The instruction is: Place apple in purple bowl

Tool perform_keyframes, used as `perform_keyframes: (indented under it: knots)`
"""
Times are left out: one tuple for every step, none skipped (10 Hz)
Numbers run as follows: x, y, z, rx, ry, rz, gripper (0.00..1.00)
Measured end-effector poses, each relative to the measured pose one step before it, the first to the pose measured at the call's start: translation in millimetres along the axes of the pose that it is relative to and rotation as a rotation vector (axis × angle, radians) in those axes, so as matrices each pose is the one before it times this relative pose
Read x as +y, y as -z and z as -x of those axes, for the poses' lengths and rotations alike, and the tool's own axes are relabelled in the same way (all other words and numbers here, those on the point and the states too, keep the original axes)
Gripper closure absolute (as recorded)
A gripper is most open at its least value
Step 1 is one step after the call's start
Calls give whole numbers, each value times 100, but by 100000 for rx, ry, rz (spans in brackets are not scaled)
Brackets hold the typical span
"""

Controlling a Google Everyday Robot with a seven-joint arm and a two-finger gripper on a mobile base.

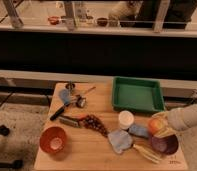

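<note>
A wooden table (pixel 92 152) is sitting by a dark wall. At lower right, the gripper (pixel 161 127) is shut near the round yellow-red apple (pixel 153 125) by the purple bowl (pixel 165 145).

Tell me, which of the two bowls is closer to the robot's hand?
The purple bowl, front right: the gripper, shut near the apple, is right at its rim. The orange bowl sits far off at front left.

A green tray (pixel 137 95), orange bowl (pixel 46 140), white cup (pixel 125 119), grapes (pixel 95 123) and blue cloth (pixel 120 141) sit on the wooden table (pixel 87 151).
</note>
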Motion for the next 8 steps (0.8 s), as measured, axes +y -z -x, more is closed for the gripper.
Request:
perform_keyframes:
  knots:
    - [37,29,-231,219,-215,-50,100]
    - [4,111,-194,256,-166,-205,100]
    - [8,64,-152,205,-81,-116,100]
    - [15,42,-140,248,-28,-55,100]
    - [90,31,-120,262,3,156,100]
    - [176,-42,-133,269,1,463,100]
    - [128,-57,-149,336,-5,326,100]
    - [93,-34,-98,241,-12,238,100]
